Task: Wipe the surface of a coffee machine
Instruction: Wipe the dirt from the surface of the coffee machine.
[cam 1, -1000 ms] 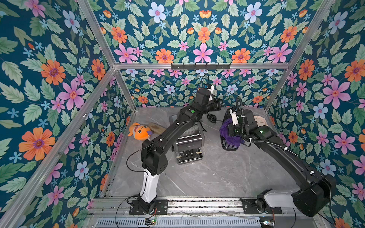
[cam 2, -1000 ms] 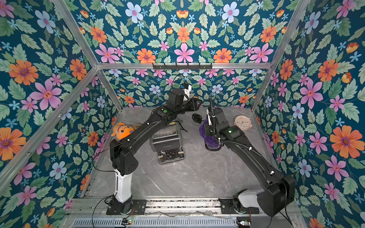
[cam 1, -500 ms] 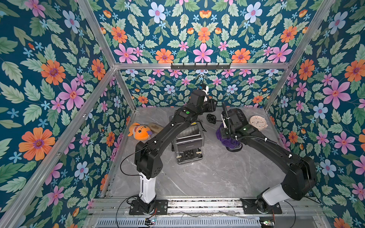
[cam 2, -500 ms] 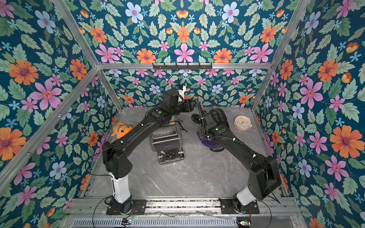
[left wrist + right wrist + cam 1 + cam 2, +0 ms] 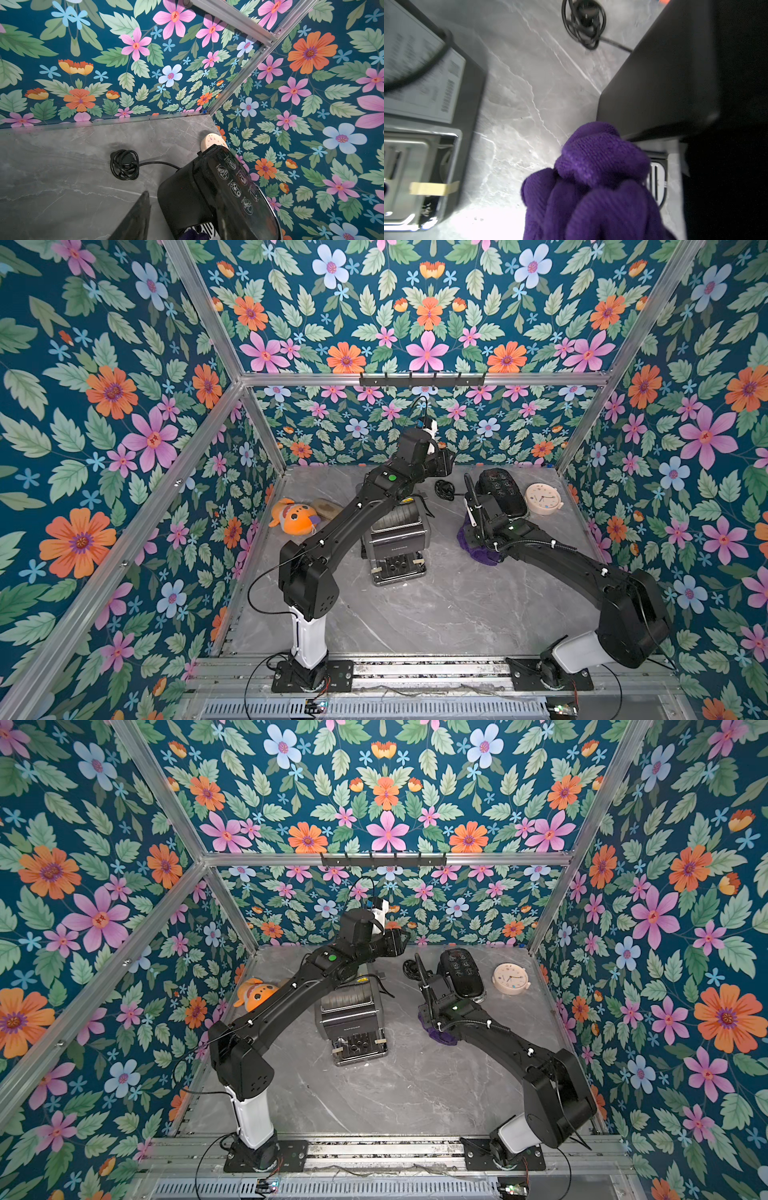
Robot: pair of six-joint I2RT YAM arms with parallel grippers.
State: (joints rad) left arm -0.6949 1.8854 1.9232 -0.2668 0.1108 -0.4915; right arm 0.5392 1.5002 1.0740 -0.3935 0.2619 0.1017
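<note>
Moved since a second ago: right arm has lowered its gripper, uncovering the lid of the black coffee machine (image 5: 500, 491). The purple cloth (image 5: 484, 558) has come down to the machine's front foot. I see little change in the left arm.
Grey machine (image 5: 397, 537): mid-table, upright, apart from the cloth, untouched.
Purple cloth: bunched against the drip tray (image 5: 658, 182) at the black machine's base, low over the table (image 5: 415, 614).
Right gripper (image 5: 482, 531): fingers hidden by the cloth, which bunches straight out from it; I read it as clamped on the cloth.
Black coffee machine: right rear of the table, upright. The coiled cord (image 5: 444, 489) lies beside it and the clock (image 5: 543, 498) just beyond.
Left gripper (image 5: 446, 459): raised over the rear edge, facing the black machine, jaws apart, nothing between them.
Step in hand: I judge this to be wiping along the lower front, with the task partway through.
Next move calls for: carrying the cloth up the side wall and across the lid. Pressure should be light enough that the machine does not slide toward the clock.
</note>
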